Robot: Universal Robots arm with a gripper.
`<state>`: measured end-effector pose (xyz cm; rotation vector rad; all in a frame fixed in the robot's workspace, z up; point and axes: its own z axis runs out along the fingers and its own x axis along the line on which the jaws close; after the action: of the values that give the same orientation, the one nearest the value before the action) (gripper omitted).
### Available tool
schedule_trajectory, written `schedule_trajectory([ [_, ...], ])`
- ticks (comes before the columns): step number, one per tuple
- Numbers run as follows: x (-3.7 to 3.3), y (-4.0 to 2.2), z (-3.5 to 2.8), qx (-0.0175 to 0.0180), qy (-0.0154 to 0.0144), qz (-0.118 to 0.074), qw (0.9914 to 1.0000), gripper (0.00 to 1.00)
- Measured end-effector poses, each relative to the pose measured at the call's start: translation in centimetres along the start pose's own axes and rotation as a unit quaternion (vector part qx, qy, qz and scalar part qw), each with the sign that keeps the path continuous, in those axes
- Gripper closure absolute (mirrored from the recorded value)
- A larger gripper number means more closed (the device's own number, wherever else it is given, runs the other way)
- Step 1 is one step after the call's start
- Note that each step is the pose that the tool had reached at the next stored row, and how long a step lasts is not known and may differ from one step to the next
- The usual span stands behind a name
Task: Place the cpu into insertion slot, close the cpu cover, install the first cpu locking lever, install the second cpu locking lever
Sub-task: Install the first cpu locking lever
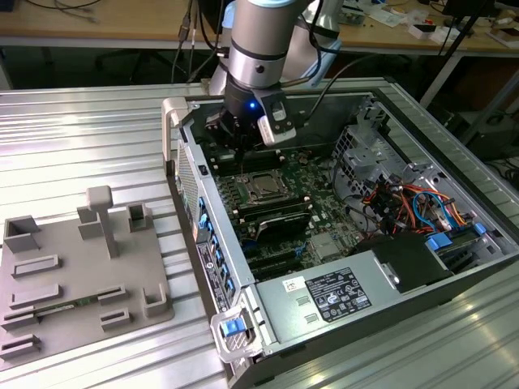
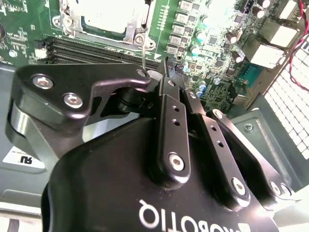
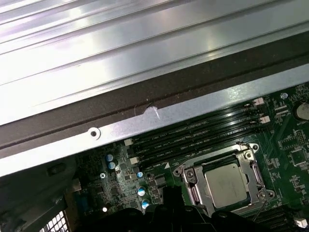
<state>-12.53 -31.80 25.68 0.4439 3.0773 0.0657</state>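
The cpu (image 3: 227,183) lies in the insertion slot (image 1: 261,188) on the green board, its dull silver top showing through the window of the cpu cover (image 3: 193,189), which lies flat around it. In the second wrist view the cpu (image 2: 108,21) and cover frame (image 2: 137,17) sit just beyond my gripper (image 2: 166,65), whose black fingers (image 2: 170,121) are closed together. A thin wire locking lever (image 2: 143,50) rises from the socket corner and ends beside the fingertips; it is not pinched. In the exterior view my gripper (image 1: 243,138) hangs just behind the socket.
Long black memory slots (image 3: 193,137) run beside the socket, near the case's metal wall (image 3: 159,116). The grey power-supply box (image 1: 332,296) and coloured cables (image 1: 413,203) fill the case's near and right parts. A grey fixture tray (image 1: 81,275) lies on the table at the exterior view's left.
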Motion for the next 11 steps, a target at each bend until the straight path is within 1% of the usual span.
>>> schedule_trajectory([
  [2, -0.15, 0.07, 0.02, -0.0001, 0.0010, -0.007, 0.99997, 0.89],
  [4, -0.12, 0.13, 0.03, -0.0001, 0.0015, -0.011, 0.99994, 0.89],
  [6, -0.03, 0.11, 0.06, -0.0014, 0.0022, -0.016, 0.99987, 0.89],
  [7, -0.02, 0.11, 0.07, -0.0016, 0.0027, -0.021, 0.99976, 0.89],
  [9, -0.02, 0.10, 0.10, -0.0023, 0.0043, -0.053, 0.99859, 0.89],
  [11, 0.02, 0.25, 0.15, -0.0027, 0.0049, -0.065, 0.99785, 0.89],
])
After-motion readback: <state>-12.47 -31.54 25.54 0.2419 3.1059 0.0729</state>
